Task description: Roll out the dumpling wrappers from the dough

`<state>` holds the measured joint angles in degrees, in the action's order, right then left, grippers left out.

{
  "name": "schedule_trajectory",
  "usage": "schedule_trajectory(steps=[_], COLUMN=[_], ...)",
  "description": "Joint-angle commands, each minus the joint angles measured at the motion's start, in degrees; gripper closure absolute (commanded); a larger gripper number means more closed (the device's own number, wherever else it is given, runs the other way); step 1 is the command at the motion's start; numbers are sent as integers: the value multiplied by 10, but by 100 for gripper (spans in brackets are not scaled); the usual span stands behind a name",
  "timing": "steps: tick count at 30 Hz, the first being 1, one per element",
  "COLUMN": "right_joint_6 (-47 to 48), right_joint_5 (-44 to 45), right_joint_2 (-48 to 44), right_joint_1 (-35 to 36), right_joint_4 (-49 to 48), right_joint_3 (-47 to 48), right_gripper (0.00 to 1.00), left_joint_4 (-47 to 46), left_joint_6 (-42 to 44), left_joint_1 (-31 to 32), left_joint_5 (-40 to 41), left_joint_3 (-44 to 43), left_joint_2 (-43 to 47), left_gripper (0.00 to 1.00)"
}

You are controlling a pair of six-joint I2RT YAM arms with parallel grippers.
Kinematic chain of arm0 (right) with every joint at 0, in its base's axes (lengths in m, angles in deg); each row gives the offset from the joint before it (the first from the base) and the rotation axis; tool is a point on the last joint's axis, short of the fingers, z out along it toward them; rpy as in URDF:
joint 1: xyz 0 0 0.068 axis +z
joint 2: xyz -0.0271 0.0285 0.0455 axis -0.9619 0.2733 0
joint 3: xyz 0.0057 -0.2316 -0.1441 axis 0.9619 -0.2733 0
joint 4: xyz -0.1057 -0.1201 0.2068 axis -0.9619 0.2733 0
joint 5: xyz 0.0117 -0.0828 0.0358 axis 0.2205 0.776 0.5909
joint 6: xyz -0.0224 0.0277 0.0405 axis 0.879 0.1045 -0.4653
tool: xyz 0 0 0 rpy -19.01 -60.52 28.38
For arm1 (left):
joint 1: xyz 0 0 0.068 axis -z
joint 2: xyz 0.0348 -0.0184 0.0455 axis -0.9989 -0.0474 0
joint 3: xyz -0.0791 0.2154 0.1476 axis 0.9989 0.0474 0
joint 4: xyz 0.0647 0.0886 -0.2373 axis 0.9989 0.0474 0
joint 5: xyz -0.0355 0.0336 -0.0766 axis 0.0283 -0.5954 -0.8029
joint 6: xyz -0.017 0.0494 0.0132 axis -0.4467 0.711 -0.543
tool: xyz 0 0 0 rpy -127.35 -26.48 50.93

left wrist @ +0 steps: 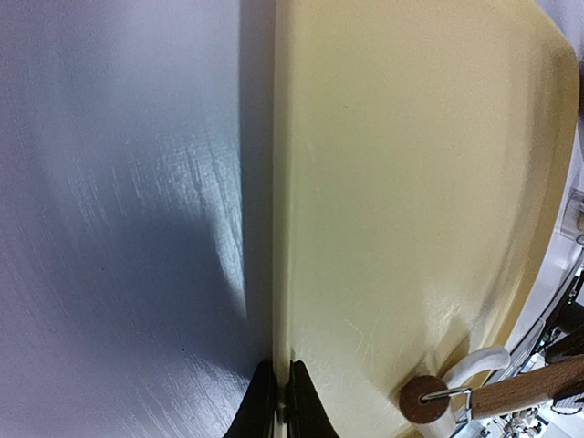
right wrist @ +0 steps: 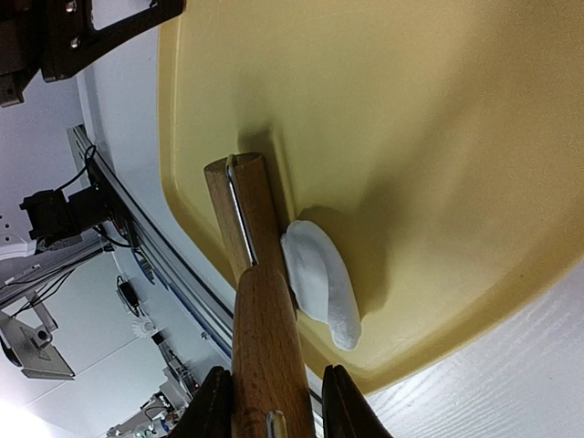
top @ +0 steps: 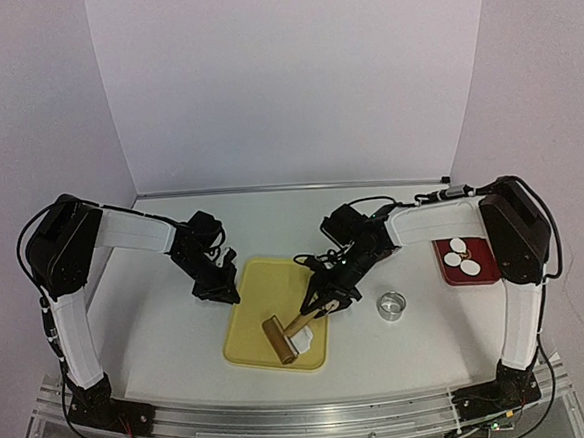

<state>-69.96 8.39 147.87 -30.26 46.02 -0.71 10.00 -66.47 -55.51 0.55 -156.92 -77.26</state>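
- We grip the wooden handle of the rolling pin (right wrist: 266, 338) between our right fingers (right wrist: 212, 409), which are partly closed around it.
- Our left fingers (left wrist: 260, 412) are pinched narrow on the left edge of the yellow board (top: 267, 291), and we judge that this steadies it on the desk (top: 159, 328).
- The dough (right wrist: 319, 283), a small white lump, lies in the near right corner of the board, touching the right side of the rolling pin's drum.
- The drum's long axis runs roughly near to far. The handle slants away to the far right, up to our right fingers.
- So the dough sits on the handle side of the drum, and the right arm is the nearer one. We judge that the next stroke is a pull to the right, across the lump.
- Three finished wrappers (top: 459, 255) lie on the red plate (top: 484, 266) at the right, well apart from the board.
- The ring cutter (top: 390, 305) stands on the desk between the board and the plate.
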Motion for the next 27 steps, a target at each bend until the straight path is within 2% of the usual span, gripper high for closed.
schedule_trajectory(steps=[1,5,9,15,19,22,24,27], right_joint_6=[39,64,82,33,-10,-38,-66,-109], right_joint_5=[301,231,143,87,109,117,109,109], right_joint_2=[47,31,0,-46,-78,-92,-109,-136], right_joint_1=[-33,-33,-30,-30,-30,-29,-30,-30], right_joint_4=[173,161,155,149,145,118,74,3], right_joint_3=[-68,-32,51,133,106,63,30,-9], right_gripper=[100,100,100,100,100,100,100,100], left_joint_4=[2,4,10,17,19,21,24,29], left_joint_6=[5,6,20,31,28,25,24,23], left_joint_1=[-14,-14,-18,-30,-30,-30,-30,-30], left_joint_5=[74,75,85,89,81,72,60,49], left_joint_3=[8,3,-14,-42,-47,-48,-50,-48], left_joint_2=[-13,-13,-23,-34,-29,-20,-10,13], left_gripper=[100,100,100,100,100,95,89,75])
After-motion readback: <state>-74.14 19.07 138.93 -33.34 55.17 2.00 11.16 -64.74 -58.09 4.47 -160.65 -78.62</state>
